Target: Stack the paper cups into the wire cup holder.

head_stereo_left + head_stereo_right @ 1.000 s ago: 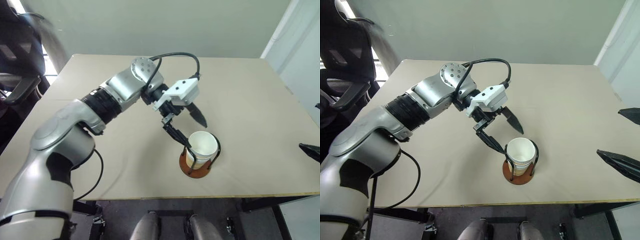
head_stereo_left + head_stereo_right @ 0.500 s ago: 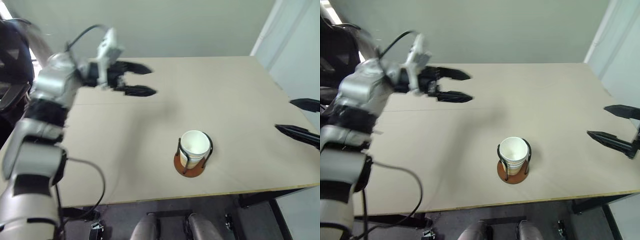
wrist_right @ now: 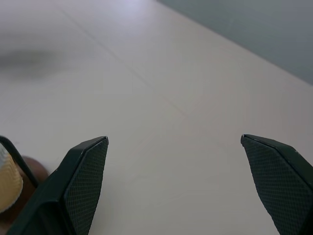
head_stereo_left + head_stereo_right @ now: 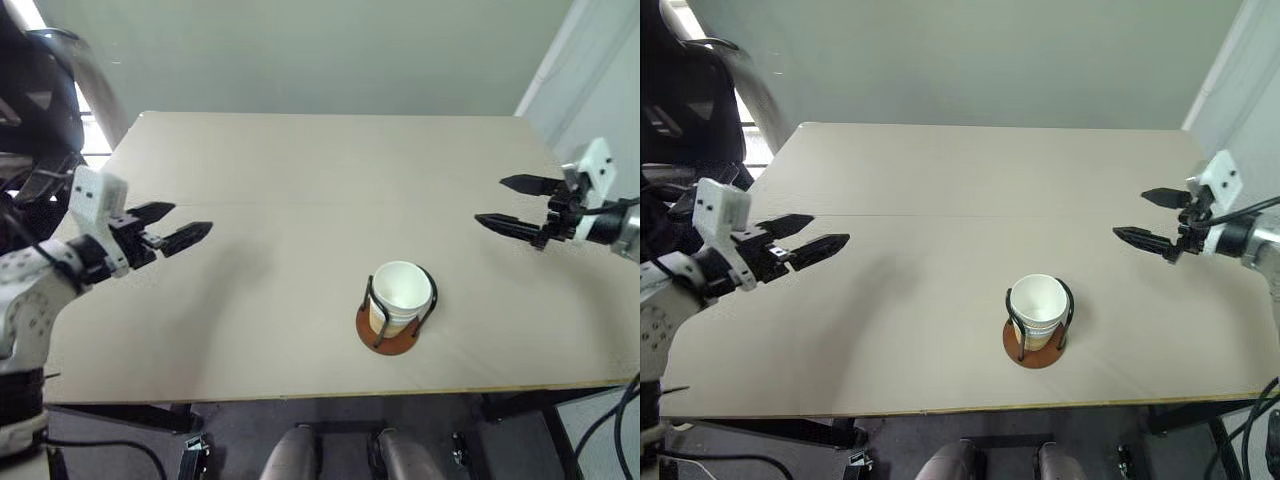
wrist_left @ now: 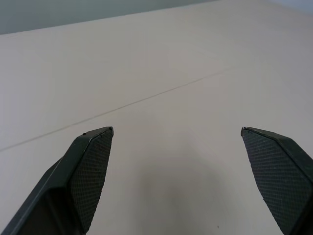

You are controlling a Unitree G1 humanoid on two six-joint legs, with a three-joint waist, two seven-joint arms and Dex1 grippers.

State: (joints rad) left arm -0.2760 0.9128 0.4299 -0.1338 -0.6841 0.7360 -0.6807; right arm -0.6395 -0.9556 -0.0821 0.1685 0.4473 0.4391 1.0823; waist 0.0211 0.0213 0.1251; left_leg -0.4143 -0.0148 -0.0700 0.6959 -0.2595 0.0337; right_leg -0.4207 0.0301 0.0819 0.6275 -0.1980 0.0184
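The paper cups (image 4: 401, 294) sit nested in the wire cup holder (image 4: 392, 330), so how many are stacked cannot be counted. In the right wrist view the holder's base (image 3: 19, 169) and one cup (image 3: 9, 181) are cut off at the picture's edge. A dark smear (image 3: 27, 58) on the table (image 3: 161, 122) is too blurred to identify.

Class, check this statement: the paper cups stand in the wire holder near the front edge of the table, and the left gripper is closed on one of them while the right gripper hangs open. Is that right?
Not quite. The left gripper is open and empty, well off to the left of the paper cups, as the left eye view shows. The rest holds: the cups stand in the wire holder near the table's front edge, and the right gripper hangs open.
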